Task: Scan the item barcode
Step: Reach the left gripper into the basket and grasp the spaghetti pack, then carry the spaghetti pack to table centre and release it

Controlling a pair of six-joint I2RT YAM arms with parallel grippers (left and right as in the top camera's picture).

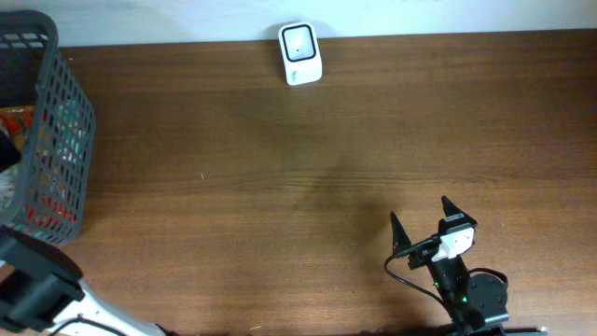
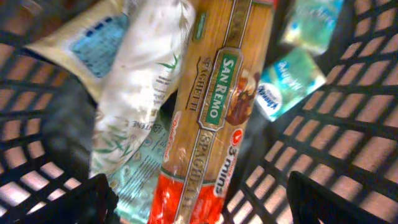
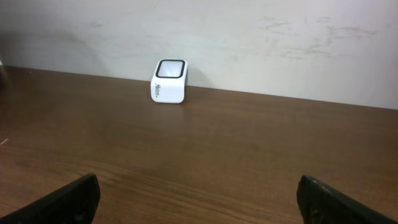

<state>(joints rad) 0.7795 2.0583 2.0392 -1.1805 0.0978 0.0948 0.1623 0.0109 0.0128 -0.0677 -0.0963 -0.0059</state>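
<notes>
Spaghetti packet (image 2: 211, 112) is lying in the far-left basket (image 1: 70, 112), just beneath the left gripper (image 2: 202, 202), its long axis crossing the wide-apart, empty fingers (image 2: 87, 202); the scanner (image 1: 299, 53) is sitting far centre. Right gripper (image 1: 419, 209) is idling near right, gaping, empty.

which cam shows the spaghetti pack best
The left wrist view: the spaghetti pack fills the frame inside the basket, with its label readable. Overhead shows only part of the pack, red and orange, inside the basket and through its mesh wall. The right wrist view misses it entirely.
</notes>
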